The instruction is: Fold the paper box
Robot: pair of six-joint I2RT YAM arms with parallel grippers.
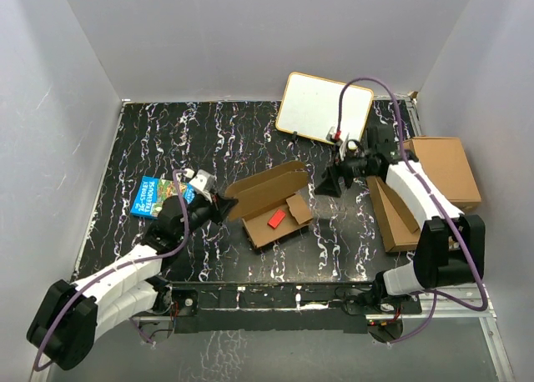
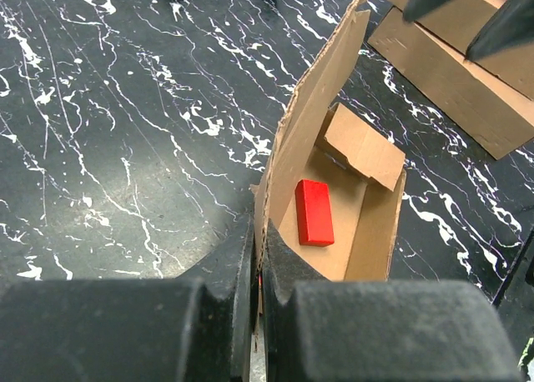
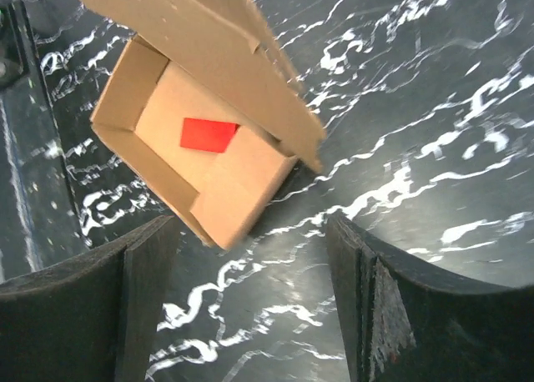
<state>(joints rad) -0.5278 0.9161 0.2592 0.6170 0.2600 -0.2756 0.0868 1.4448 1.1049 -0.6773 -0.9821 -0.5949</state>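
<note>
Left gripper [image 2: 257, 261] clamps the paper box [image 2: 321, 123] flap; right gripper [image 3: 250, 232] — jaws apart — hovers nearby.

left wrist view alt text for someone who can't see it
The left gripper is shut on the raised lid flap of an open brown corrugated cardboard box holding a red rectangular block, on a black white-veined table.

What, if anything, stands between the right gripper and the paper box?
Nothing visible does. The right gripper hangs open just off one end of the paper box, with only black table surface between them. The left gripper pinches the raised flap at the opposite end, outside that gap.
</note>
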